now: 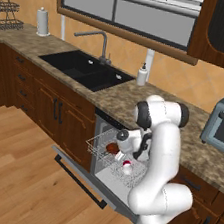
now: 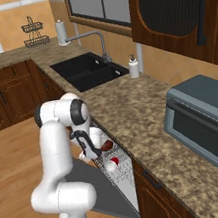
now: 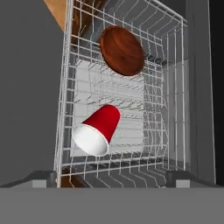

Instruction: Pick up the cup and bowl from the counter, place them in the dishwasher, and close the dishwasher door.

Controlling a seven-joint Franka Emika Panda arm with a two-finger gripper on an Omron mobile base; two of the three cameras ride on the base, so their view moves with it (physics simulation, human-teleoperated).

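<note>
The dishwasher (image 1: 99,132) stands open under the counter (image 1: 117,98), its door (image 1: 104,187) dropped flat and its white wire rack (image 3: 64,92) pulled out. The red cup (image 3: 98,129) lies on its side in the rack, white mouth toward the camera; it is also seen as cup (image 1: 126,165) and cup (image 2: 112,164). The reddish-brown bowl (image 3: 122,50) leans on edge farther along the rack, also bowl (image 1: 112,147) and bowl (image 2: 106,145). My gripper (image 3: 111,178) hangs open just above the rack, with nothing between its fingers.
A black sink (image 1: 87,70) with a faucet (image 1: 103,41) lies left of the dishwasher, a white soap bottle (image 1: 142,75) beside it. A grey-blue toaster oven (image 2: 209,118) sits on the counter to the right. The open door juts over the wooden floor (image 1: 20,172).
</note>
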